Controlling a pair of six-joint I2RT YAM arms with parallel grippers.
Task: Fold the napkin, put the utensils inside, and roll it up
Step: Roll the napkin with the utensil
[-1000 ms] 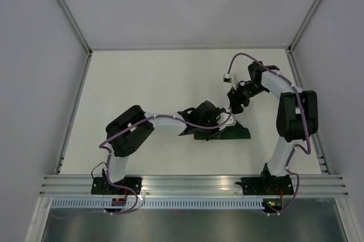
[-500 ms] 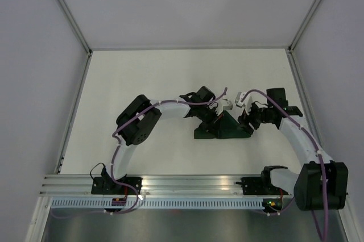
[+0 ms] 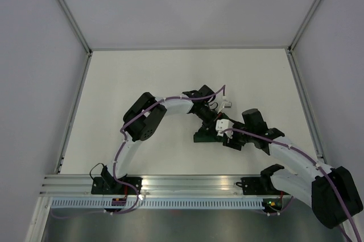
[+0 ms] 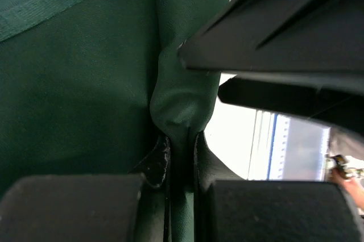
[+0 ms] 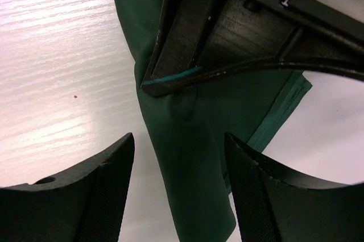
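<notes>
Left wrist: left gripper (image 4: 181, 157) pinches ridge of dark green glossy cloth napkin (image 4: 74, 100); right gripper (image 5: 179, 154) spread, empty. Cloth likely light, limp, slippery; grip near edge.

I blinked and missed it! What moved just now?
The right claw swung from the far side of the napkin round to its near side and now hangs open over it. The left claw, shut on a napkin fold, barely shifted. The napkin stayed in its spot.

Seen from above, the dark green cloth napkin (image 3: 202, 136) is mostly hidden under both wrists. In the left wrist view, its pinched fold disappears inside the left tool (image 4: 181, 150), and the picture edges cut off the cloth.
</notes>
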